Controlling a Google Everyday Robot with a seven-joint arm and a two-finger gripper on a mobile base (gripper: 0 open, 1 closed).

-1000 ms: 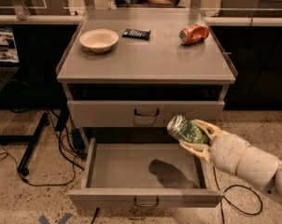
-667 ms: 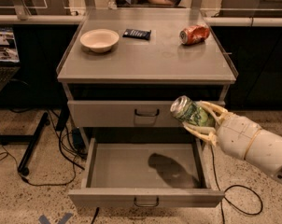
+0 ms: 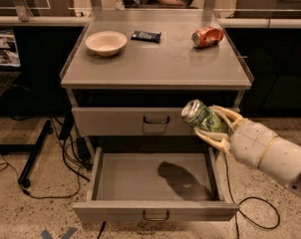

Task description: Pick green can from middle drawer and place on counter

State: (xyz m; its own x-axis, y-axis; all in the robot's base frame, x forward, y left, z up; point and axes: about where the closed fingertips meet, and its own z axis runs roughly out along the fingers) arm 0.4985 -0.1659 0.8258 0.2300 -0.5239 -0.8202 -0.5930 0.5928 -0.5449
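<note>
My gripper (image 3: 214,125) comes in from the lower right and is shut on the green can (image 3: 202,117). The can lies tilted, its silver end toward the upper left. It hangs in the air in front of the upper drawer front, above the right side of the open middle drawer (image 3: 155,176). That drawer is pulled out and holds nothing I can see but the arm's shadow. The counter (image 3: 155,63) lies above and behind the can.
On the counter sit a pale bowl (image 3: 106,42) at the back left, a small dark packet (image 3: 146,36) at the back middle and an orange-red dented can (image 3: 207,36) at the back right. The upper drawer front (image 3: 130,121) is closed. Cables lie on the floor at left.
My gripper has lifted the green can upward and a little to the right, from just above the open drawer to the level of the upper drawer front.
</note>
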